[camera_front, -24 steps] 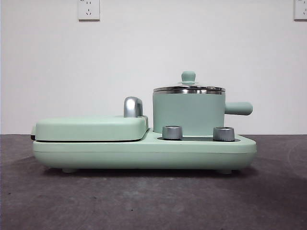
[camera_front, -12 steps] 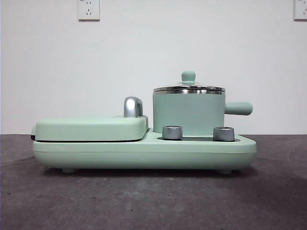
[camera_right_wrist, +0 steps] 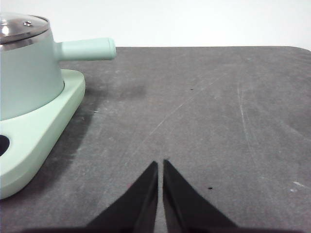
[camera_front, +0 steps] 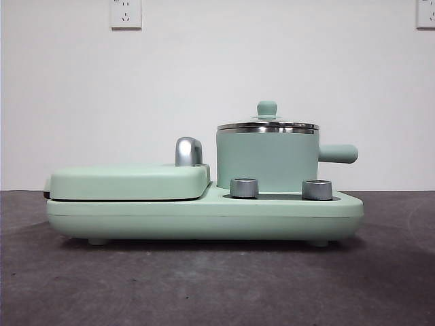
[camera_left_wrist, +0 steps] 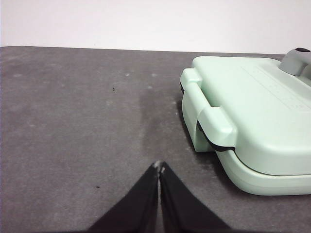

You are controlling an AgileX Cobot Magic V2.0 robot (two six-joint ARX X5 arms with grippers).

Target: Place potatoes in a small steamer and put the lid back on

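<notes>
Front view: mint-green cooker base (camera_front: 204, 221) on dark bench; mint-green cylindrical steamer pot (camera_front: 266, 161) at its right end, steel-rimmed glass lid (camera_front: 268, 125) seated. No potato visible. Left gripper (camera_left_wrist: 159, 167) and right gripper (camera_right_wrist: 160, 165) idle, jaws pressed together. Advice: lift lid by knob, vertically.

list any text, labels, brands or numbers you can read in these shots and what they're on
None can be read.
Griddle cover: faint raised marks run along its top in the left wrist view, too blurred to read.
Two steel dials on the appliance base: no legible markings.
Small steamer and lid: no visible print.
Wall sockets: no lettering visible.
</notes>
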